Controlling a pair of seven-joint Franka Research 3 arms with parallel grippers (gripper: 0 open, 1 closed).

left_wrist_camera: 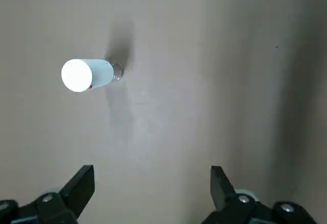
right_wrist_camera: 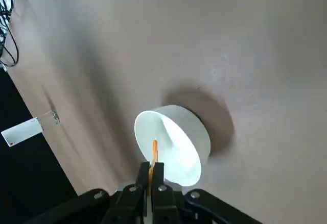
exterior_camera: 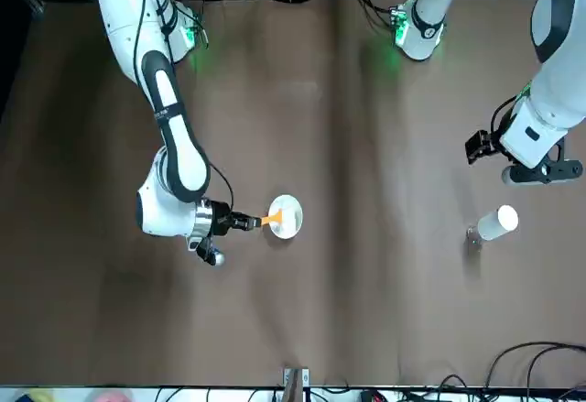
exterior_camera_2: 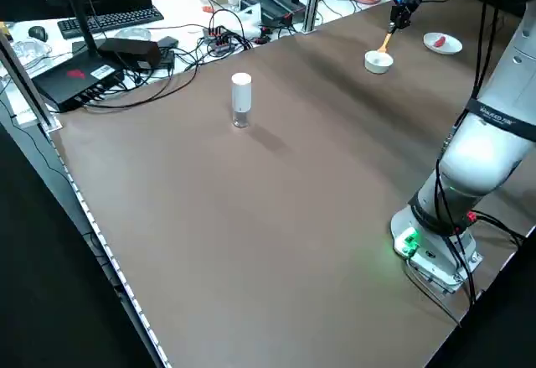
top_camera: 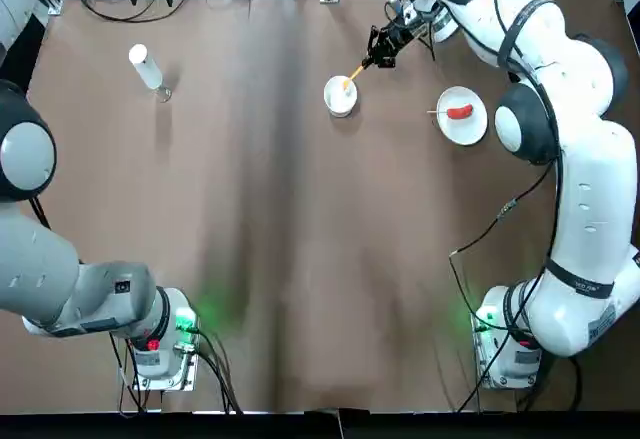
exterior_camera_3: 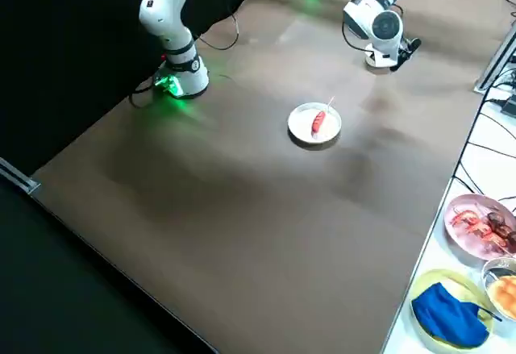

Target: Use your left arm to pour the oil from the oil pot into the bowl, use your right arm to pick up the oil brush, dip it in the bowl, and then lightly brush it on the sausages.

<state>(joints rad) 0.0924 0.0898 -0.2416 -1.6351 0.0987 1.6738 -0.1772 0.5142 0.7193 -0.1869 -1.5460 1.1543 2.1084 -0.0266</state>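
Has the brush (top_camera: 354, 77) pinched in the right gripper (right_wrist_camera: 152, 165), tip at the mouth of the bowl (top_camera: 341, 99), upper centre of the top view. Shows the sausage (top_camera: 459, 112) on the plate (top_camera: 462, 132), upper right; hides both in the front view. Stands the bottle (top_camera: 147, 67) upper left. Holds the left gripper (left_wrist_camera: 153, 177) spread, right of the front view's frame.

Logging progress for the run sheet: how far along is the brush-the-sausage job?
Pouring looks done, though the oil itself can't be made out: the oil pot stands upright, away from the open left gripper. In hand: the right gripper grips the brush, its tip at the bowl. Left: letting go of the brush in the bowl; the sausage is brushed and lies on its plate.
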